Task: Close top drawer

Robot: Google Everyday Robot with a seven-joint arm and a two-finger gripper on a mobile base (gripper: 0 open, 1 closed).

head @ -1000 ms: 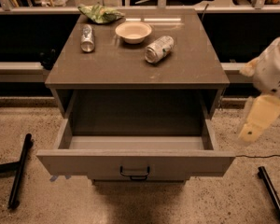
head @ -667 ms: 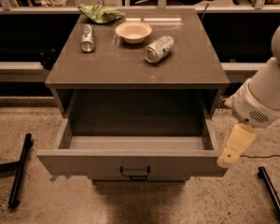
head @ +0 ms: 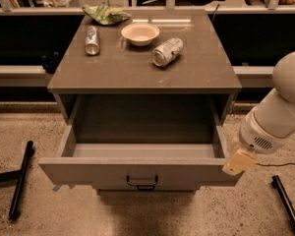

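The cabinet (head: pixel 137 73) stands in the middle of the view, its flat brown top facing the camera. Its drawer (head: pixel 88 170) is at the top of the cabinet, just under the tabletop, and is pulled far out toward the camera. The inside shows bare grey walls and floor, and the front panel hangs over the speckled floor (head: pixel 34 127).

The arm (head: pixel 280 117), white and rounded, comes in from the right edge beside the cabinet. At its lower end the gripper (head: pixel 239 162), a pale beige piece, sits at the drawer's front right corner. It seems to touch the corner, though the view does not settle that, and I cannot tell whether it is open or closed. It holds nothing that shows.

A black stand (head: pixel 20 181) lies on the floor to the left of the drawer.

On the tabletop, a green bag (head: pixel 105 14) lies at the back left edge. A bowl (head: pixel 140 33) stands right of it, near the back centre. A dented can (head: pixel 167 51) lies on its side just right of the bowl, and a slim can (head: pixel 92 40) lies to the bowl's left.

A small dark handle (head: pixel 141 182) sits at the centre of the drawer's front.
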